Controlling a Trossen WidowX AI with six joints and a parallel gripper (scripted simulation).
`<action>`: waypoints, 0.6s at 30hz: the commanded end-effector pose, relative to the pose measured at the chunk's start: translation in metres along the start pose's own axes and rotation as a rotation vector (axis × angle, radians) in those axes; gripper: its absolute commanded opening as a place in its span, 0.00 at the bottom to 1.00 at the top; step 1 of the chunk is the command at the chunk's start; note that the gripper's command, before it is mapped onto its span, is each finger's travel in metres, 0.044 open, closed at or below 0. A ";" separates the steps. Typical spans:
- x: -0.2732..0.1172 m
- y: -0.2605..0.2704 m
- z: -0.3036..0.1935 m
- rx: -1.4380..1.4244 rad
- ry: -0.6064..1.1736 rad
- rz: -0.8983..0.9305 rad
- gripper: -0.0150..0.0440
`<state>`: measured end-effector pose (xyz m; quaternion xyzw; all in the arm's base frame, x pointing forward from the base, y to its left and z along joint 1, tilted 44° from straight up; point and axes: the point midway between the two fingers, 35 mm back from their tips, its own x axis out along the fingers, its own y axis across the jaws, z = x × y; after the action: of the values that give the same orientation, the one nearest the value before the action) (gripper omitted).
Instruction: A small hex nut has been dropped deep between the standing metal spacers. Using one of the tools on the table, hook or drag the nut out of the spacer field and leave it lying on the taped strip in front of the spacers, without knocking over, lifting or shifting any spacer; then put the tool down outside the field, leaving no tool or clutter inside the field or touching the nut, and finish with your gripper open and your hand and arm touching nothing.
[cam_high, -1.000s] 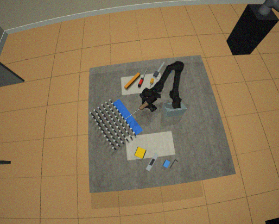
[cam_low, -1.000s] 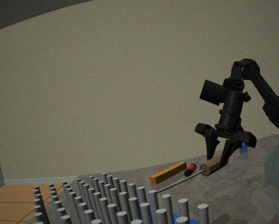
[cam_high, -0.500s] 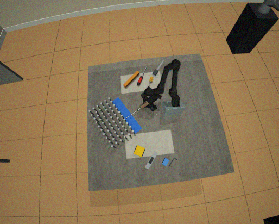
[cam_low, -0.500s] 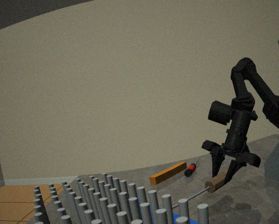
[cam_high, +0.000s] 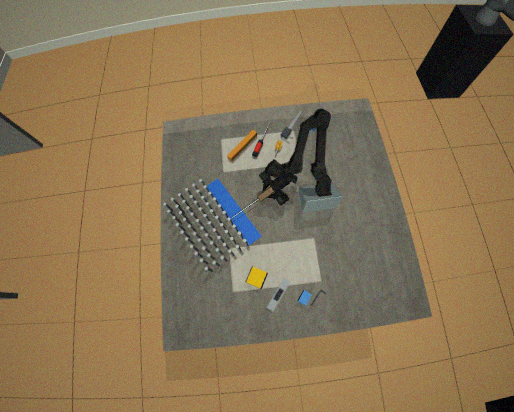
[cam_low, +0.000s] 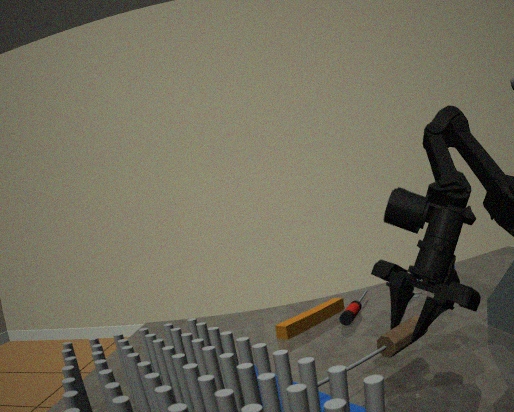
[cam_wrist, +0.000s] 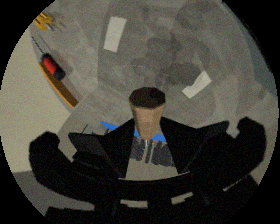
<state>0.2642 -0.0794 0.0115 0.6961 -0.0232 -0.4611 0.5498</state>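
Fingers (cam_high: 274, 189) (cam_low: 409, 332) are clamping the wooden handle (cam_high: 266, 193) (cam_low: 395, 342) (cam_wrist: 148, 117) of a long thin tool, probably so the black hand stays outside while only the rod (cam_high: 245, 208) (cam_low: 361, 361) reaches in. It's pointing ahead of the fingertips, over the blue strip (cam_high: 227, 206) (cam_low: 327, 403) (cam_wrist: 111, 125), toward the spacers (cam_high: 204, 224) (cam_low: 227, 372) (cam_wrist: 160, 153). Nut's somewhere I can't make out, presumably among those posts beyond the fingers. Guessing they're lining up with a lane, since going in skewed could knock a post.
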 end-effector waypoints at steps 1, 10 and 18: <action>0.001 0.001 -0.003 0.000 0.006 0.001 0.25; 0.003 0.001 -0.006 0.001 0.006 0.002 0.25; 0.005 0.002 -0.009 0.002 0.006 0.002 0.25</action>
<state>0.2714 -0.0760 0.0088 0.6955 -0.0190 -0.4604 0.5514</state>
